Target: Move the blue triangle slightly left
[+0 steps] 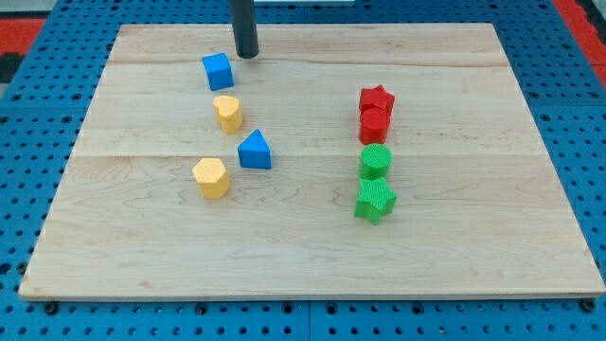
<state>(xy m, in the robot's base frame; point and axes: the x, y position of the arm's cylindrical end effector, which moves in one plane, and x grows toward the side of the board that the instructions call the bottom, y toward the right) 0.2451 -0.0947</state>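
Nearest the view's bottom, a green star-shaped block [375, 201] is seen on the pale wooden bench [473, 256], with a green round ribbed block [375, 161] touching it just above. To the view's left a yellow six-sided block [211, 177] is found. Just up & to the right of it sits the small blue triangle block [255, 151], the one to be moved. It is near the bench's middle, left of centre.

Farther up, a yellow rounded block [227, 113] is seen, & on the right a red block [375, 124] w/ a red star block [377, 98] touching it. Then a blue cube [218, 71]. At the top, my tip [247, 55] is placed just right of the cube, well apart from the triangle.

No fingers are had, so nothing is held.

To do it well, the tip should prob. be brought round the yellow rounded block to the triangle's right side. A short, slow push left is best, stopped before the yellow six-sided block is bumped.
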